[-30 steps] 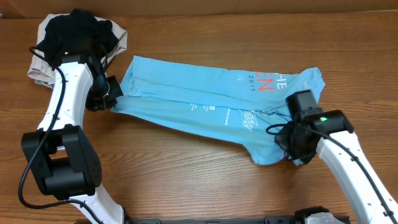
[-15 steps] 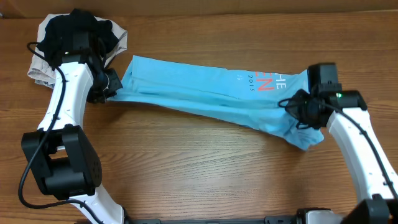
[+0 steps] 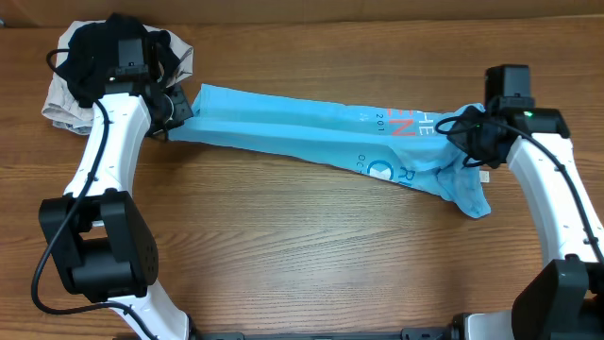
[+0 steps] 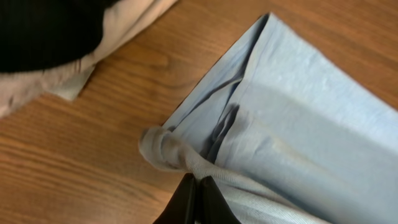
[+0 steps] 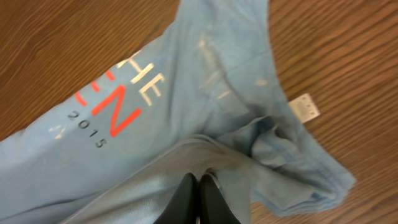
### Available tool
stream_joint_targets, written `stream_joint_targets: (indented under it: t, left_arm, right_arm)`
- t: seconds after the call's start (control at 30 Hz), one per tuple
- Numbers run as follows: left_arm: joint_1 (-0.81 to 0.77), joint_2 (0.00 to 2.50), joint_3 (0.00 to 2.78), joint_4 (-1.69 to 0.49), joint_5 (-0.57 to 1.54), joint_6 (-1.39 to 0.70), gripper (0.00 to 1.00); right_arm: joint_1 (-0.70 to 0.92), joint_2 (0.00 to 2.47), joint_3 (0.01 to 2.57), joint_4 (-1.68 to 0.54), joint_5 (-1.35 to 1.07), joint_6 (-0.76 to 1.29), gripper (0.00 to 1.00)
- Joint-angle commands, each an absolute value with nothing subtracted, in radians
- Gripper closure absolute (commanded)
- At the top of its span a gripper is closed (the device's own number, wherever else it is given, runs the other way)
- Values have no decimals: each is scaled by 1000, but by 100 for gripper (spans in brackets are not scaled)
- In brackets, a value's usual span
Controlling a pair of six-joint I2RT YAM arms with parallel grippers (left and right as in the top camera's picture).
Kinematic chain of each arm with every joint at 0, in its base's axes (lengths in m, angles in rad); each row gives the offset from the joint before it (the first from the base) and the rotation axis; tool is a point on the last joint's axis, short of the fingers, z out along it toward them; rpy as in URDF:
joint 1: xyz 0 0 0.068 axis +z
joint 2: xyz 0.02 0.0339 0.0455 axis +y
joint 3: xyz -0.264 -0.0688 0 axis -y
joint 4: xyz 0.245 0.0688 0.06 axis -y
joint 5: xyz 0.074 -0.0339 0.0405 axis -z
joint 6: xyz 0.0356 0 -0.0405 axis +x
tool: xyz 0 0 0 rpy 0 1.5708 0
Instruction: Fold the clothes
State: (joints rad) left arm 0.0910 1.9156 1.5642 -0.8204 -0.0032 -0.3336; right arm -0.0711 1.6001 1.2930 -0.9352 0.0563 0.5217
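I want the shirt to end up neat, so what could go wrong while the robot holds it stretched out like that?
1. The left gripper and right gripper each pinch only a small bunch of the T-shirt, so it might slip free.
2. Its loose end droops beyond the right gripper and could fold crooked.
3. The left gripper is close to the black garment and beige cloth; it might snag them.

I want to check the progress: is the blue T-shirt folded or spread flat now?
Folded lengthwise: the T-shirt forms a long narrow band across the table, one layer doubled over another.
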Motion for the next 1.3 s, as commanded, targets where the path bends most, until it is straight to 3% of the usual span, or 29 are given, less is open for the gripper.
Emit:
stream_joint_targets:
  t: [0.0,0.5,0.6,0.63,0.73,0.77,0.8,0.83,1.03,1.1,1.17,1.2,1.27]
  left_arm:
    - [89,1925,1585,-793,-26,-330,96]
    - [15,2049,1585,-677,-36,-329,91]
    - [12,2074,1585,-622,-35,-329,85]
    - [12,2083,1585,-605,-36,-329,78]
    - [12,2091,1585,-560,-37,-317,29]
    - [12,2090,1586,-553,-37,-305,22]
    - [12,2086,1589,-553,-35,-289,4]
    - [13,2085,1596,-563,-34,-276,0]
    - [20,2076,1732,-807,-33,-208,0]
    - [31,2076,1779,-894,-33,-191,0]
    - [46,2076,1803,-950,-30,-172,0]
    - [53,2076,1803,-960,-19,-150,0]
    - [63,2082,1802,-964,19,-91,0]
  right_arm:
    - [-94,1606,1326,-931,86,493,96]
    - [-94,1716,1326,-908,89,488,96]
    - [-94,1747,1326,-878,89,487,96]
    - [-94,1754,1326,-867,89,485,95]
    - [-94,1770,1326,-823,89,468,73]
    - [-94,1770,1326,-817,89,463,67]
    - [-94,1769,1330,-815,89,459,64]
    - [-94,1766,1339,-824,89,458,63]
    - [-94,1744,1499,-1018,84,437,54]
    - [-94,1737,1573,-1100,85,436,38]
    - [-94,1730,1641,-1172,85,436,12]
    - [-94,1728,1668,-1201,84,430,5]
    - [-94,1723,1697,-1235,80,405,0]
